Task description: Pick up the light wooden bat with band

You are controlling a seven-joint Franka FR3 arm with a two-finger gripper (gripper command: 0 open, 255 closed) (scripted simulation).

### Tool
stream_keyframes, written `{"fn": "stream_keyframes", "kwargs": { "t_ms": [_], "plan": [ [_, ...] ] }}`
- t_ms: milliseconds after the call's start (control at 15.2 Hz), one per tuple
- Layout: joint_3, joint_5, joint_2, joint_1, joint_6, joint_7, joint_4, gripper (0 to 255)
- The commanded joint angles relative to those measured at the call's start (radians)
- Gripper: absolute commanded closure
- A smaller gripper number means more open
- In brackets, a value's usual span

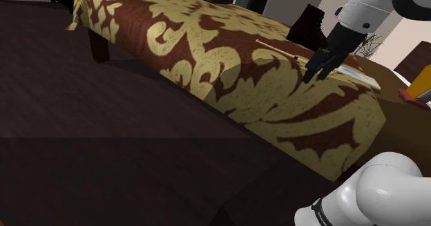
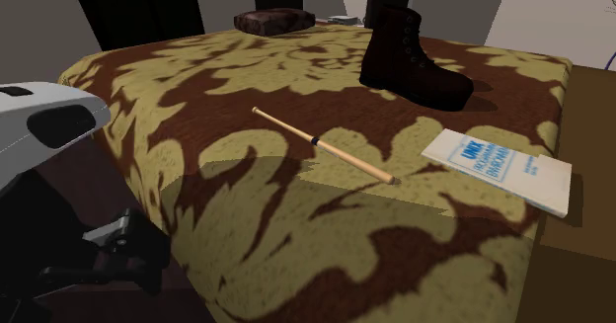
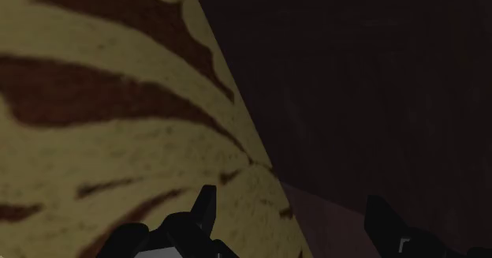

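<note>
The bat (image 2: 322,144) is a thin light wooden stick with a dark band near its middle, lying flat on the brown and gold patterned cloth (image 2: 296,232). In the shoulder view the bat (image 1: 276,50) shows just left of my gripper (image 1: 309,74). The second exterior view puts my gripper (image 2: 138,262) at the table's near left edge, well apart from the bat. In the wrist view the black fingers (image 3: 203,205) stand apart with nothing between them, so the gripper (image 3: 296,221) is open over the cloth's edge (image 3: 236,138) and the dark floor.
A dark brown boot (image 2: 410,59) stands upright behind the bat. A white booklet (image 2: 499,168) lies right of the bat's thick end. A dark brown lump (image 2: 273,20) sits at the far edge. Dark floor (image 1: 103,135) surrounds the table.
</note>
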Motion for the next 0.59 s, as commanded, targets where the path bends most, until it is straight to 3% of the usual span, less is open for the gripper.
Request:
{"fn": "stream_keyframes", "kwargs": {
  "t_ms": [0, 528],
  "plan": [
    [0.0, 0.0, 0.0, 0.0, 0.0, 0.0, 0.0, 0],
    [-0.192, -0.103, 0.153, -0.014, 0.046, -0.274, 0.104, 0]
  ]
}}
